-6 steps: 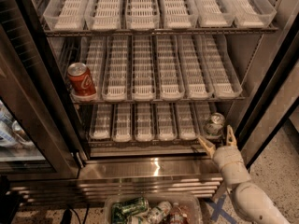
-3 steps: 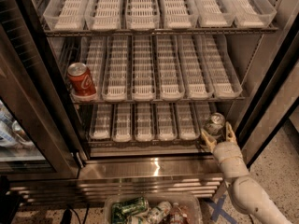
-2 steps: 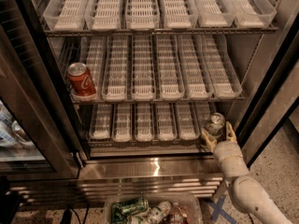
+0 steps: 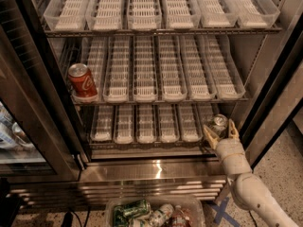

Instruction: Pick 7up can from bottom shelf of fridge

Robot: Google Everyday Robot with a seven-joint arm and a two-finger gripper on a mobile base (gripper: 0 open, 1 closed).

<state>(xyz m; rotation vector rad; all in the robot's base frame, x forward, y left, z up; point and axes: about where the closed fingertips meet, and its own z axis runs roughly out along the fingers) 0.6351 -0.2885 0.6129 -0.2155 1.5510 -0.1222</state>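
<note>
1. A speckled terrazzo floor [image 4: 286, 171] runs under the tall stainless-steel drinks fridge [image 4: 268, 98], which stands open with its dark frame and louvred steel base facing me.
2. My cream-coloured pincer [image 4: 221, 129] is at the right end of the bottom shelf [image 4: 142, 151], a dark wire rack with short clear white slotted trays and a shiny steel front ledge.
3. The pincer is right at the small silvery-grey 7up can [image 4: 218, 121], which stands upright in the rightmost lane, its shiny top showing.
4. The pincer is about three-quarters open, and does not yet have hold of the can.
5. My pale jointed arm [image 4: 246, 188] reaches up to it from the lower right, across the front ledge.
6. The trays to the left of the can hold nothing.
7. On the middle rack [image 4: 156, 100], far left, a red Coca-Cola can [image 4: 82, 82] stands upright, well apart from my pincer.
8. On the floor below the fridge sits a clear plastic tub [image 4: 195, 200] of green and other cans, with a blue tape cross [image 4: 221, 213] just beside it.
</note>
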